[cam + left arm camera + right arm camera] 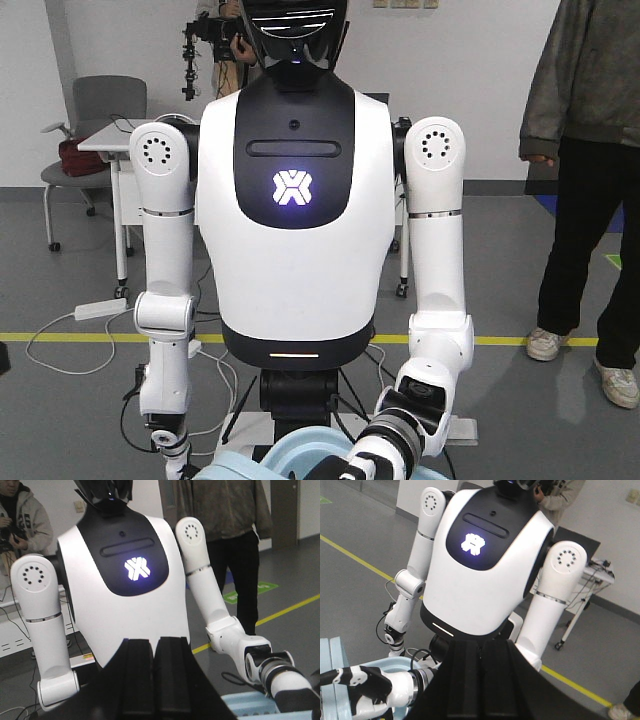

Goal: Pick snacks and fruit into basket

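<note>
The light blue plastic basket (300,448) shows only as fragments at the lower edge of each view. In the exterior front view, a rounded pale blue rim arcs along the bottom of the frame, in front of the robot's base, cut off by the frame edge. In the left wrist view, a strip of the same rim (250,706) lies at the lower right, with small slot openings visible in it. In the right wrist view, pale blue plastic (335,680) occupies the lower left corner. Its contents cannot be seen. No snack or fruit is discernible in any view.
</note>
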Robot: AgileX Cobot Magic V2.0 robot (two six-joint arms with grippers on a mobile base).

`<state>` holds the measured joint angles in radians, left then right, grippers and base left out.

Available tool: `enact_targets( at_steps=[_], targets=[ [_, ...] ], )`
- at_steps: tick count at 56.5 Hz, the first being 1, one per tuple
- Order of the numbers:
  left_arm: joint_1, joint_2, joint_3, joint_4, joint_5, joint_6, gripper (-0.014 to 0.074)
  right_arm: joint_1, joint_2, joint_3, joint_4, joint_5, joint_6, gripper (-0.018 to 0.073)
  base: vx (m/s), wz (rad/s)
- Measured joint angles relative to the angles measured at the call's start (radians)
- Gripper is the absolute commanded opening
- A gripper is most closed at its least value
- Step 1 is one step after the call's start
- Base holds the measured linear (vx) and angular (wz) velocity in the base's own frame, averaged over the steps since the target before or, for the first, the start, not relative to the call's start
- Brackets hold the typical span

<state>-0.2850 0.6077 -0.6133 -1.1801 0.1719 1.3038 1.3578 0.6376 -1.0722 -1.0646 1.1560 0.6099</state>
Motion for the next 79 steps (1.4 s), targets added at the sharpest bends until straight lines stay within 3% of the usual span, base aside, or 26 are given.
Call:
enact_targets(
  at_steps=[7, 16, 20, 25, 79],
  targets=[
    [0.0, -0.051, 0.0, 0.162, 0.031, -0.188, 0.0002, 0.0, -0.095, -0.003, 0.047, 0.081, 0.005, -0.0009, 0.0, 0.0],
    [0.0, -0.087, 0.0, 0.423, 0.123, -0.43, 0.0002, 0.0, -0.202, 0.055, 0.06, 0.108, 0.005, -0.0009, 0.0, 0.0],
    [0.0, -0.092, 0.0, 0.508, 0.138, -0.526, 0.0002, 0.0, -0.228, 0.091, 0.059, 0.111, 0.013, -0.0009, 0.0, 0.0],
    [0.0, -0.094, 0.0, 0.564, 0.145, -0.589, 0.0002, 0.0, -0.239, 0.103, 0.053, 0.112, 0.018, -0.0009, 0.0, 0.0],
    [0.0, -0.095, 0.0, 0.583, 0.163, -0.606, 0.0002, 0.0, -0.241, 0.104, 0.034, 0.11, 0.022, -0.0009, 0.0, 0.0]
  ],
)
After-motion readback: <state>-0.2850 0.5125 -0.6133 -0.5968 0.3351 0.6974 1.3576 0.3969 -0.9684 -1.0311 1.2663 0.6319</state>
